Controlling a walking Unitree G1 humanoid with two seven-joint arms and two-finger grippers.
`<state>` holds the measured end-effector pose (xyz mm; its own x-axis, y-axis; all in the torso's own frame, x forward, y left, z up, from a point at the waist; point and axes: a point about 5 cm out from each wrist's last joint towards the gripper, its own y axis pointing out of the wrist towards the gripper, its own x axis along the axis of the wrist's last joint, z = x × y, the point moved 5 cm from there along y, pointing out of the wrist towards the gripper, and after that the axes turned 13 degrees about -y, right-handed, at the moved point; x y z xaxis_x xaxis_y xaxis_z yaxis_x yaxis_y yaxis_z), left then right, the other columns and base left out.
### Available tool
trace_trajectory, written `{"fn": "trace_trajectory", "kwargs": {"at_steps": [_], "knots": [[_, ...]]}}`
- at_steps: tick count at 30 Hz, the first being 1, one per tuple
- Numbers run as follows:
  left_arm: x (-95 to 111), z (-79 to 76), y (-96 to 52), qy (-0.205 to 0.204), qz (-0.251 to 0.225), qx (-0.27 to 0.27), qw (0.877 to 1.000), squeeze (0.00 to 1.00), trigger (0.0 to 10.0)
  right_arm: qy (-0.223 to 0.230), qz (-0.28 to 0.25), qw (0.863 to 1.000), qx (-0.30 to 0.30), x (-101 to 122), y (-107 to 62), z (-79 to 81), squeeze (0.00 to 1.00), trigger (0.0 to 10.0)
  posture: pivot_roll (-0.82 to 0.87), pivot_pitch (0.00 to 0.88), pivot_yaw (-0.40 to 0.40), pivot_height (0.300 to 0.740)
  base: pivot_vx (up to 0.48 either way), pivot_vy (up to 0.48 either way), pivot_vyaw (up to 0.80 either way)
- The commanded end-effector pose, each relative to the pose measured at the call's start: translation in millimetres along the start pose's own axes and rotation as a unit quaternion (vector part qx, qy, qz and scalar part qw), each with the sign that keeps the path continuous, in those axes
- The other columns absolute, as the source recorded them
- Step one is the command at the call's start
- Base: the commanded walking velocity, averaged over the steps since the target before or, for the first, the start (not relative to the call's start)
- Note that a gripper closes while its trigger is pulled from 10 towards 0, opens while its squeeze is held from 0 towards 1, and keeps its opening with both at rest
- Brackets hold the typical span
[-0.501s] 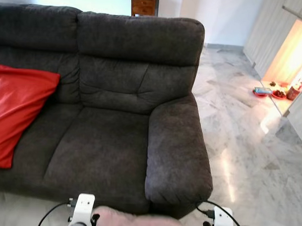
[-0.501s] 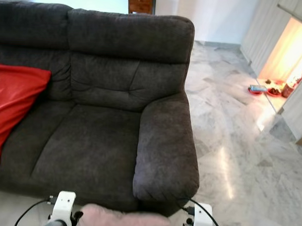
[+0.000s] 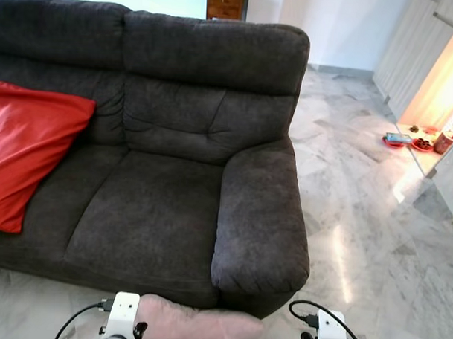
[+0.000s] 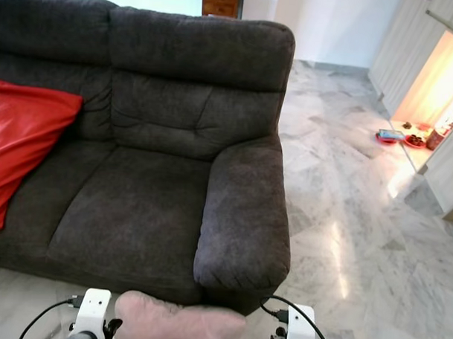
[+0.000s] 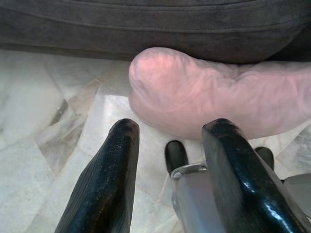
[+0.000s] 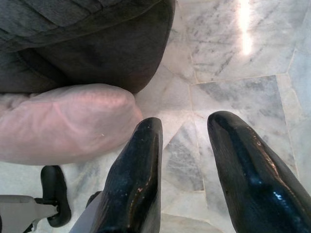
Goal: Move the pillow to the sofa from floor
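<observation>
The pink pillow (image 3: pixel 198 328) sits at the near edge of the head views, between the two white wrists and just in front of the dark grey sofa (image 3: pixel 165 219), on the floor below the seat front near the right armrest (image 3: pixel 262 223). In the wrist views it lies on the marble floor (image 6: pixel 233 73), not held by the arms. The left end effector (image 5: pixel 170 160) has its two black fingers spread apart with nothing between them, the pillow just beyond their tips; the right end effector (image 6: pixel 187 160) is likewise open and empty, its fingers beside the pillow's right end. Since the two arms have no hold on the pillow yet, the step ahead, carrying the pillow up and over onto the seat, likely goes best if both arms apply equal inward pressure and rise together, so the soft body does not sag or slip out underneath. The pillow should clear the seat's front edge before going forward, and the free cushion in the middle of the sofa looks the safest landing place, left of the armrest and right of the red cushion (image 3: pixel 29 159) leaning at the far left. Release should come only once the pillow rests fully on the seat, the arms opening outward evenly.
</observation>
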<state>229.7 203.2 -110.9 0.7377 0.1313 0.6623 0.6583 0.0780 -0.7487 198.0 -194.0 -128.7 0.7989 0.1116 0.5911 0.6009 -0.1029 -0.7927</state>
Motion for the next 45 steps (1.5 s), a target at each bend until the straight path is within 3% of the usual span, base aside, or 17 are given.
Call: {"fn": "trace_trajectory", "kwargs": {"at_steps": [1, 7, 19, 35, 42, 45], "knots": [[-2.9, -1.7, -0.5, 0.005, 0.004, -0.005, 1.000, 0.00, 10.0, -0.001, -0.002, 1.000, -0.001, 1.5, 0.3, -1.3, 0.00, 10.0, 0.00, 0.000, -0.083, 0.740, 0.000, 0.000, 0.00], [-5.1, -0.6, -0.9, -0.002, 0.006, -0.001, 1.000, 0.00, 10.0, 0.000, -0.002, 1.000, -0.001, 1.6, 0.3, -1.2, 0.00, 10.0, 0.00, 0.000, -0.085, 0.740, 0.000, 0.000, 0.00], [-7.7, 3.3, -1.8, -0.007, 0.009, 0.004, 1.000, 0.00, 10.0, -0.002, -0.001, 1.000, 0.000, 1.4, 0.4, -1.2, 0.00, 10.0, 0.00, 0.000, -0.086, 0.740, 0.000, 0.402, 0.00], [-8.6, 3.6, -1.8, 0.002, 0.014, 0.001, 1.000, 0.00, 10.0, 0.010, -0.003, 1.000, -0.002, 0.7, -0.1, 0.4, 0.00, 10.0, 0.00, 0.000, -0.078, 0.740, 0.000, 0.000, 0.00], [24.8, 5.0, 1.3, 0.018, -0.054, 0.011, 0.998, 0.00, 10.0, 0.037, -0.032, 0.999, -0.021, 6.3, -1.4, -3.1, 0.00, 10.0, 0.01, 0.000, -0.078, 0.740, 0.000, 0.000, 0.00], [59.2, 4.5, 1.7, 0.039, -0.120, 0.018, 0.992, 0.00, 10.0, 0.042, -0.058, 0.997, -0.020, 12.6, -2.5, -2.9, 0.00, 10.0, 0.00, 0.000, -0.074, 0.740, 0.000, 0.000, 0.00]]}}
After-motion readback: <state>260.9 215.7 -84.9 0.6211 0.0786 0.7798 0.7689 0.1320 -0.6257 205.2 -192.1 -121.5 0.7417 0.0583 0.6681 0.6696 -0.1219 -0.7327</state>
